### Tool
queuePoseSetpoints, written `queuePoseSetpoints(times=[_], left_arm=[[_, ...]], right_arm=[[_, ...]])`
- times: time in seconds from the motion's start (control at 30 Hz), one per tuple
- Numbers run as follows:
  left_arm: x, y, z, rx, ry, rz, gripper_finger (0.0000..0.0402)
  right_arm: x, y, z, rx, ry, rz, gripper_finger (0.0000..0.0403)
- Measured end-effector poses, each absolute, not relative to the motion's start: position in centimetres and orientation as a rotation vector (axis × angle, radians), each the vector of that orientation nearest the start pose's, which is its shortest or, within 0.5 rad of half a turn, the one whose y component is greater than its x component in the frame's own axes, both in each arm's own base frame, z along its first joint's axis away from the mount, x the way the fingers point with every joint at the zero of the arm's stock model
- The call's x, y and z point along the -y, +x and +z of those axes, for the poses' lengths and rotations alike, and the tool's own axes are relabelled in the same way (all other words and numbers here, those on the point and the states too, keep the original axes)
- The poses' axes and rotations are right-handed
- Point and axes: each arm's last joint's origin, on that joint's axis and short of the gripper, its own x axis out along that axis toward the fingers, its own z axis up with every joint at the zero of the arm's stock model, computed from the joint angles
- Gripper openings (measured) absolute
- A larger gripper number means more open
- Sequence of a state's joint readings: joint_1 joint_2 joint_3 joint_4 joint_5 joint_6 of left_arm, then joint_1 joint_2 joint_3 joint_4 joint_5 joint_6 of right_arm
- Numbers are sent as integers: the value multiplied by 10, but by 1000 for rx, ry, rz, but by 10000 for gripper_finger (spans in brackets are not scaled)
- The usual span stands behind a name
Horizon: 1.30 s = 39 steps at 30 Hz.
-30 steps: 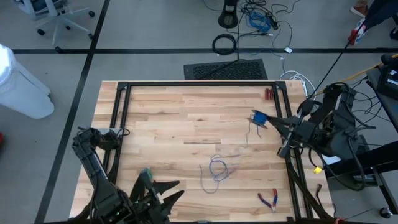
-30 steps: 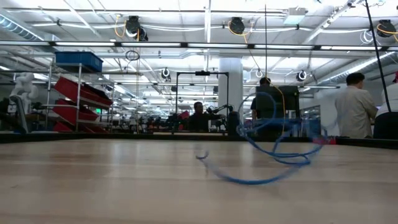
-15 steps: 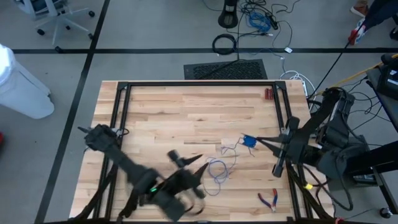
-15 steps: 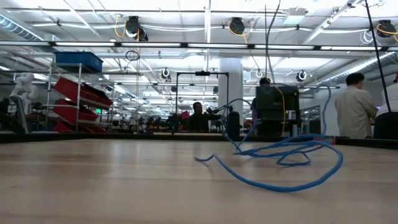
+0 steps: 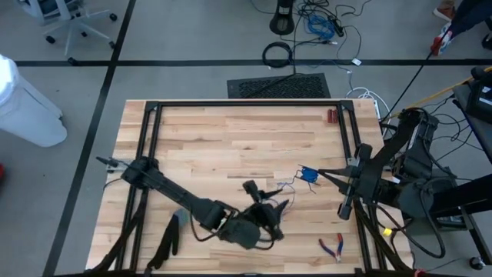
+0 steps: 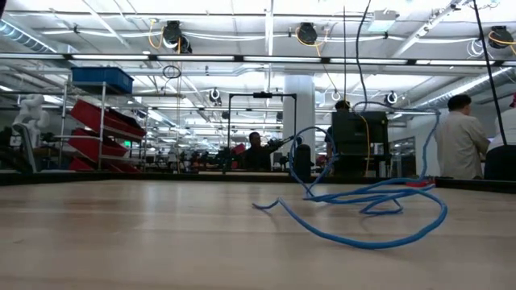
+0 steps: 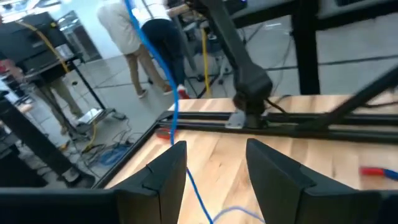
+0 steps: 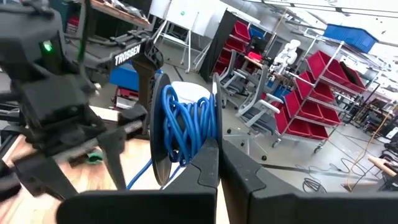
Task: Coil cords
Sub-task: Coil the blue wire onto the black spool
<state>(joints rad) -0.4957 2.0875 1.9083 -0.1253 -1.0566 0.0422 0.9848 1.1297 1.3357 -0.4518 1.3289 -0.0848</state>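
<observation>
Thin blue cord (image 6: pixel 363 211): light, limp, springy (loops wander). Right gripper (image 8: pixel 214 163) jaws clenched on its spool (image 8: pixel 180 127); left gripper (image 7: pixel 214 163) jaws released, astride the slack.

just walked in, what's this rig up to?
It is coiling a thin blue cord. The right gripper is shut on the small spool, which already has several turns of cord wound on it, and holds it above the table's right-middle. The rest of the cord lies in loose loops on the wood. The left gripper is open at those loops, near the front centre, with a strand running up between its fingers. Red-handled pliers lie unused at the front right.
</observation>
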Motion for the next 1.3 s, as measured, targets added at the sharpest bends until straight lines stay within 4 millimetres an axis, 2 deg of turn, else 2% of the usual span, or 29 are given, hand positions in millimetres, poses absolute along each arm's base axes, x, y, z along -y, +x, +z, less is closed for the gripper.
queuePoseSetpoints(times=[0.13, 0.37, 0.7, 0.93, 1.3], left_arm=[[197, 439, 324, -225, 251, 609, 173], [193, 441, 326, -222, 276, 622, 164], [191, 448, 315, -247, 311, 604, 75], [189, 449, 315, -247, 312, 621, 70], [207, 439, 315, -247, 340, 649, 70]], right_arm=[[-158, 138, 434, -109, -314, -338, 0], [-158, 138, 435, -108, -315, -338, 0], [-160, 140, 434, -106, -312, -338, 0], [-159, 139, 435, -105, -310, -338, 0], [-160, 140, 435, -106, -308, -312, 0]])
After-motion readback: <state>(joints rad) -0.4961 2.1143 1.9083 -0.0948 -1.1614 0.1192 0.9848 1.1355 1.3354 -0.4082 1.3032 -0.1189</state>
